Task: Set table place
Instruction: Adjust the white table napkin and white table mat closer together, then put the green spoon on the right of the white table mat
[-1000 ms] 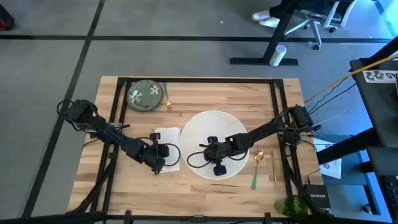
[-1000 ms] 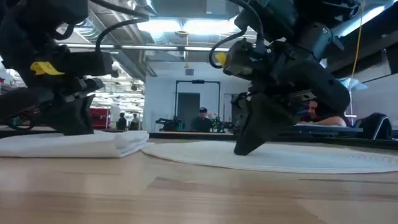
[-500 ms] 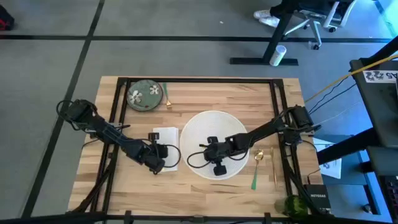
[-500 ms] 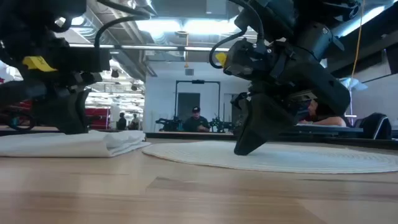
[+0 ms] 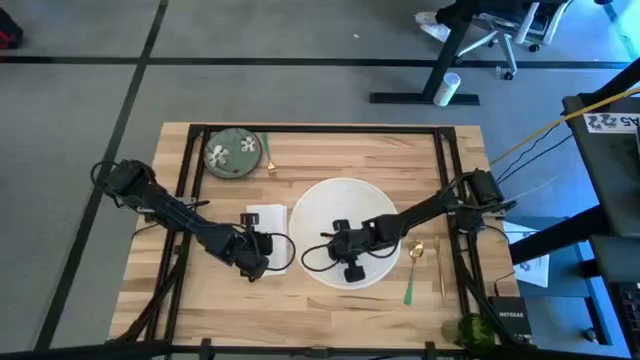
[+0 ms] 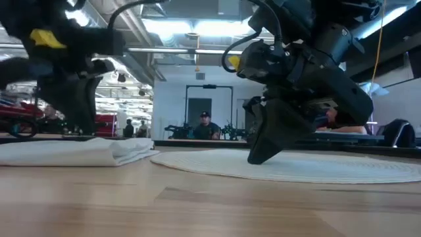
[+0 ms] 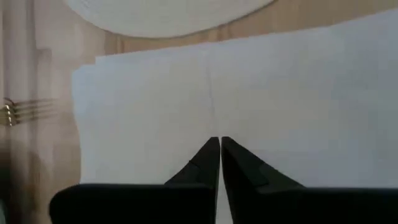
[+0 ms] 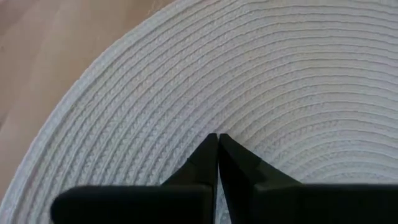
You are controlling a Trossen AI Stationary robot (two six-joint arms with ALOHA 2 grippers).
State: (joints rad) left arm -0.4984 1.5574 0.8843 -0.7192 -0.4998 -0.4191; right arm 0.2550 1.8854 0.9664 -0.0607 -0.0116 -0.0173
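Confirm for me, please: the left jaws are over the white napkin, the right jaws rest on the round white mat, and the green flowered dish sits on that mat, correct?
Not quite. The green flowered dish is not on the round white mat; the high view shows it on the bare table at the far left corner, well apart from the mat. The rest holds: the left gripper is over the napkin, and the right gripper rests on the mat.

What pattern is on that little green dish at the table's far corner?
White flowers on green, on the small dish; the high view shows it best.

I see 2 black jointed arms with looping black cables. Each pincer point(image 7: 218, 149) point(image 8: 217, 144) has 2 tapered black fingers. A yellow tag marks each wrist in the low view.
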